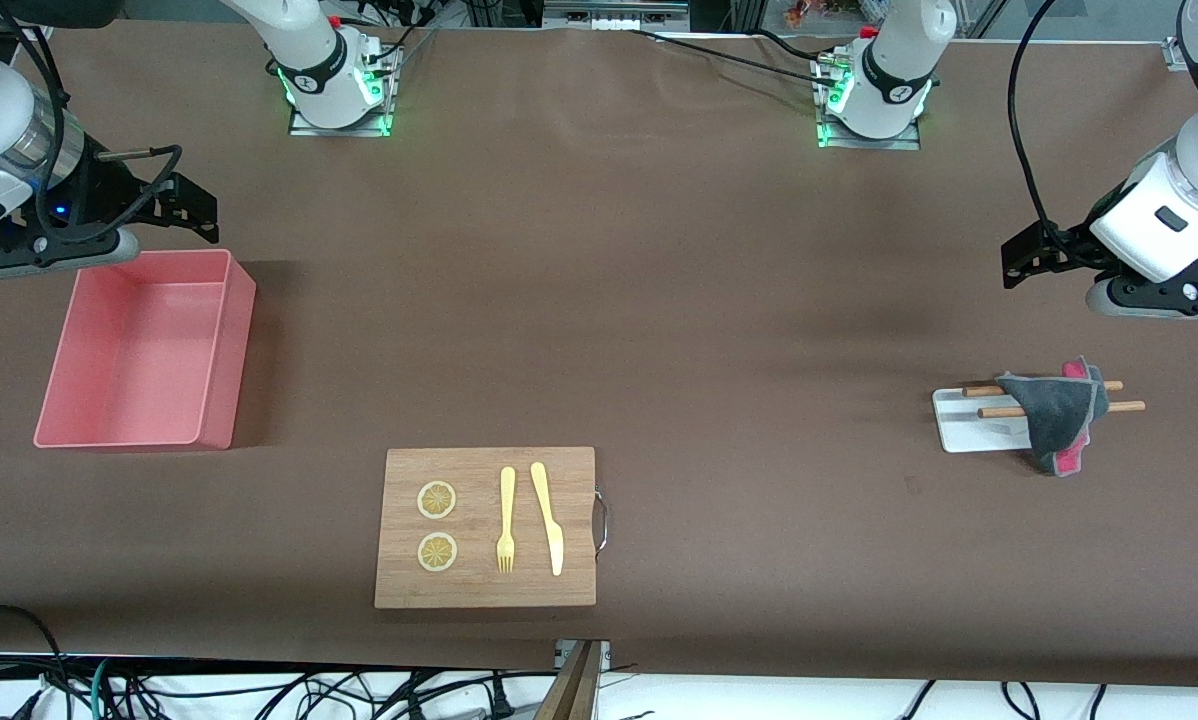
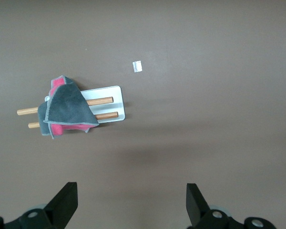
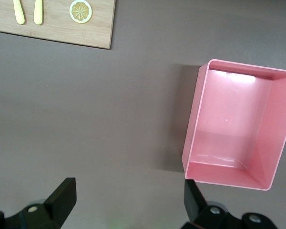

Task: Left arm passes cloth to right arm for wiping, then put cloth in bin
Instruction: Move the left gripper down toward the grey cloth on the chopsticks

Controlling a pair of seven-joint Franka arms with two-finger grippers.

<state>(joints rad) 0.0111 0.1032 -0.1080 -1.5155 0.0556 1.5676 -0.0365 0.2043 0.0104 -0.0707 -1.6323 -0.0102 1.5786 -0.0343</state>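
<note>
The cloth (image 1: pixel 1054 412), dark grey with pink showing at its edges, hangs over two wooden sticks on a small white tray (image 1: pixel 962 430) at the left arm's end of the table. It also shows in the left wrist view (image 2: pixel 66 107). My left gripper (image 1: pixel 1021 256) (image 2: pixel 132 202) is open and empty, up in the air over bare table beside the tray. The salmon-pink bin (image 1: pixel 227 370) (image 3: pixel 193 138) stands empty at the right arm's end. My right gripper (image 1: pixel 187 205) (image 3: pixel 128 202) is open and empty, over the table at the bin's edge.
A wooden board (image 1: pixel 579 480) (image 3: pixel 52 28) lies near the front camera with two lemon slices (image 1: pixel 437 500), a yellow fork (image 1: pixel 506 520) and a yellow knife (image 1: pixel 547 515). A small pale scrap (image 2: pixel 137 67) lies on the table near the tray.
</note>
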